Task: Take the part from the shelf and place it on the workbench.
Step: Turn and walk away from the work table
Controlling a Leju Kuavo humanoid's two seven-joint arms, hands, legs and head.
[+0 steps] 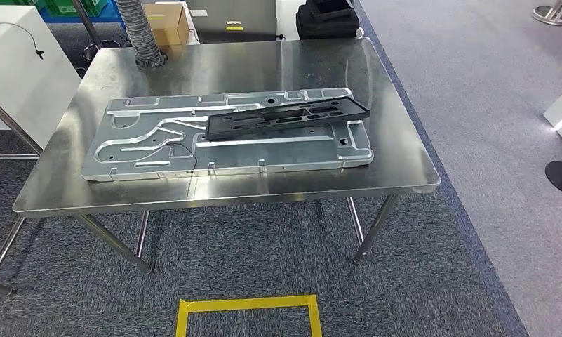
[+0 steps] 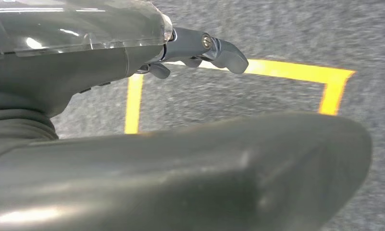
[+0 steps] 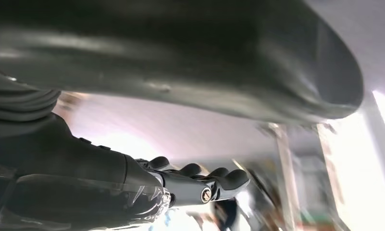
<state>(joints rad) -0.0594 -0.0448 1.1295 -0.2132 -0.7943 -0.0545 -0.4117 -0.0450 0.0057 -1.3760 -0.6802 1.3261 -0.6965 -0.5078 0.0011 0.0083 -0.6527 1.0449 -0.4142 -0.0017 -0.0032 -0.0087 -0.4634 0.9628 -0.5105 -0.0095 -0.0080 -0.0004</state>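
A long black part with several cut-outs lies at a slant on a large silver stamped panel, which lies flat on the steel workbench. In the left wrist view my left hand hangs over the carpet near yellow floor tape, fingers stretched out and holding nothing. My right hand also has its fingers stretched out with nothing in them, against a bright blurred background.
A yellow tape square marks the carpet in front of the bench. Behind the bench stand a ribbed hose, a cardboard box and a black case. A white cabinet stands to the left.
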